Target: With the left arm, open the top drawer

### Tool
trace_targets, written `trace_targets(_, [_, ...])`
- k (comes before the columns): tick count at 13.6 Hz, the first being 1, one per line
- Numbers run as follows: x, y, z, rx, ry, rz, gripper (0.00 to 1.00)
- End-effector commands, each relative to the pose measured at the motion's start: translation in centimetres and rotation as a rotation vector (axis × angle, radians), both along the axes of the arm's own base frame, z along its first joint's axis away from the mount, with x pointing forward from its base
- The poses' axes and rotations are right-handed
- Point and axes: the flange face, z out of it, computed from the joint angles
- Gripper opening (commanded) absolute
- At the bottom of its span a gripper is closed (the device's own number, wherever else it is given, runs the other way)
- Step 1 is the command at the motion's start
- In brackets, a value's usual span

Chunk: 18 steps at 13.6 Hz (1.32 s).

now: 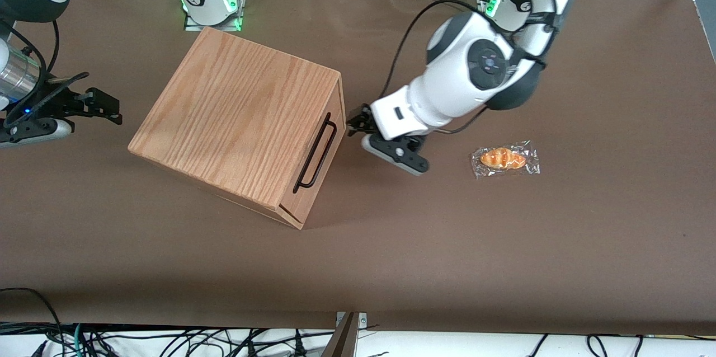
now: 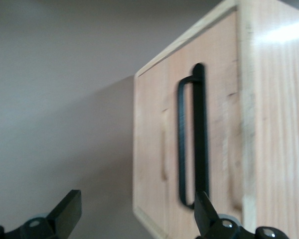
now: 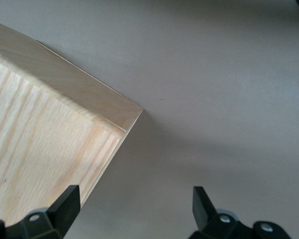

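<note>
A brown bench [image 1: 559, 245] carries everything seen. A wooden cabinet [image 1: 235, 116] is set on it at an angle, its broad oak-grain lid turned up toward the front camera. The drawer [image 1: 327, 147] is seen shut, its front panel flush with the cabinet's face on the side turned toward the working arm's end of the bench. A thin black bar handle [image 1: 316, 152] is mounted along that panel, standing a little proud of the wood; in the left wrist view the handle [image 2: 194, 134] is shown as a long loop against the pale front of the drawer [image 2: 154, 149].

The left arm [image 1: 481, 66] is bent down over the bench beside the cabinet, in front of the drawer. Its gripper [image 1: 358, 125] is held just beside the drawer front, near the end of the handle farther from the front camera, with a narrow gap of bench showing between them. The jaws are spread wide and nothing is held between them. In the wrist view one fingertip [image 2: 204, 211] is lined up with the handle's end and the other is seen over bare bench; the handle is not enclosed.

A small wrapped bun [image 1: 503, 159] lies on the bench well apart from the cabinet, toward the working arm's end, past the gripper.
</note>
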Motion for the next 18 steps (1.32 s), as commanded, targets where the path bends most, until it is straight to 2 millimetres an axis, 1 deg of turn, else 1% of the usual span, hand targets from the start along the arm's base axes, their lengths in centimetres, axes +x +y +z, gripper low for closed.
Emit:
trace_targets(1, [1.0,-1.4,-1.9,-0.028,-0.043,0.025,1.0])
trace_targets(3, [1.3,-1.5,-3.3,-0.021,-0.052,0.029,1.0])
trace_targets(6, [1.3,-2.4,-4.1,-0.04,-0.089,0.043,1.0])
trace_targets(7, [1.3,-2.8,-4.8,-0.039,-0.088,0.043,1.0])
trace_targets(8, [1.0,-3.3,-5.2,-0.042,-0.095,0.039,1.0])
trace_targets(13, [0.1,-4.8,-6.7,-0.04,-0.103,0.024,1.0])
trace_targets(15, [0.2,-4.8,-7.5,-0.032,-0.097,0.022,1.0])
trace_targets(17, [0.1,-4.9,-8.7,-0.002,-0.102,0.006,1.0])
trace_targets(18, [0.2,-4.8,-8.7,0.024,-0.126,-0.011,1.0])
